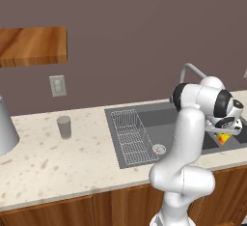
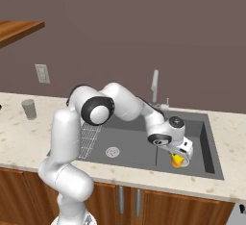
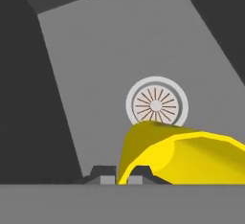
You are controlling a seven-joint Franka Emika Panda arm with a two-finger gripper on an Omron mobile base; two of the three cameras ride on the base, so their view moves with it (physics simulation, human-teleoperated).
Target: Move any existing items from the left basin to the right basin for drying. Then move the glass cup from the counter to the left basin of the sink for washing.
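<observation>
My gripper [image 2: 178,156] is down in the narrower right basin [image 2: 196,129], shut on the yellow item with its red-orange band [image 2: 178,160]. From the hand, that yellow item [image 3: 182,156] tilts beside the fingertips [image 3: 103,174], above the basin's round drain [image 3: 156,104]. The same yellow item [image 1: 223,138] hangs under the gripper [image 1: 225,133] at the sink's right end. The wider left basin [image 1: 164,123] holds the wire rack [image 1: 131,135] and a drain [image 1: 158,148]. On the counter [image 1: 58,157] to the left stands the grey glass cup [image 1: 63,127], also the cup [image 2: 29,109].
The curved faucet [image 2: 154,85] rises behind the sink's divider. A large grey cone-shaped object [image 1: 5,128] sits at the counter's far left. A wooden shelf [image 1: 31,45] and a wall outlet [image 1: 58,85] are above the counter.
</observation>
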